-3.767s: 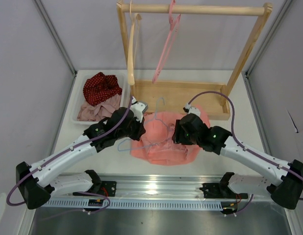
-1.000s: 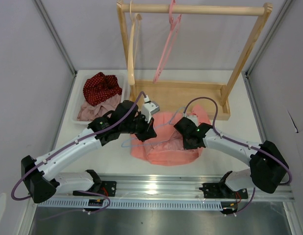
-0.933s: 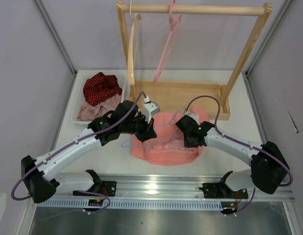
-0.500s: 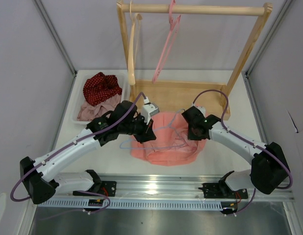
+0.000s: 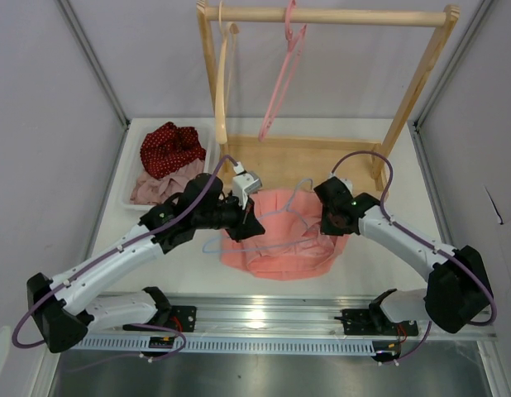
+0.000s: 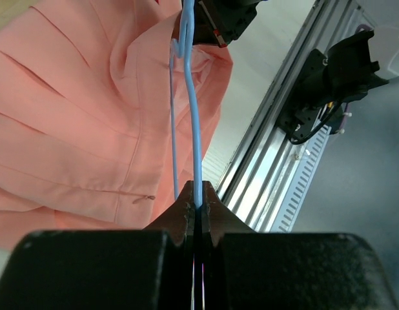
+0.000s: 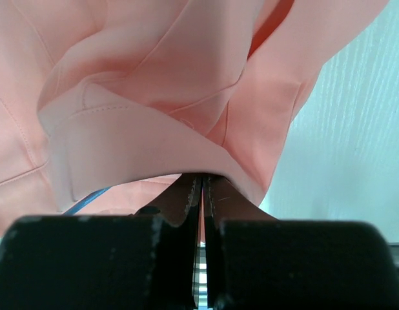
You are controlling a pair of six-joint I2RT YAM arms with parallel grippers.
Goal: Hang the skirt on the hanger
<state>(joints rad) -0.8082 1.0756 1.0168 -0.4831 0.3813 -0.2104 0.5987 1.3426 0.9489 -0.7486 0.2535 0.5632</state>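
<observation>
The salmon-pink skirt (image 5: 280, 248) lies spread on the table between the two arms. My left gripper (image 5: 248, 223) is at the skirt's left edge, shut on the wire of the pale blue hanger (image 5: 264, 245). The hanger reaches across the skirt, its hook (image 5: 300, 187) toward the back. In the left wrist view the blue hanger (image 6: 197, 129) runs straight out of my left gripper (image 6: 198, 201) over the skirt (image 6: 70, 116). My right gripper (image 5: 329, 225) is shut on a lifted fold of the skirt (image 7: 154, 97) at its right edge. A short piece of the hanger (image 7: 90, 199) shows under that fold.
A wooden rack (image 5: 322, 16) stands at the back with a pink hanger (image 5: 280, 74) and a wooden hanger (image 5: 222, 83) on it. A white tray (image 5: 131, 178) at back left holds a red dotted cloth (image 5: 169, 149) and a mauve cloth (image 5: 160, 188). A metal rail (image 5: 255, 318) runs along the front.
My right gripper has moved back and to the right, come down and shut on the skirt's right edge. The left gripper with the hanger shifted slightly right and up.
</observation>
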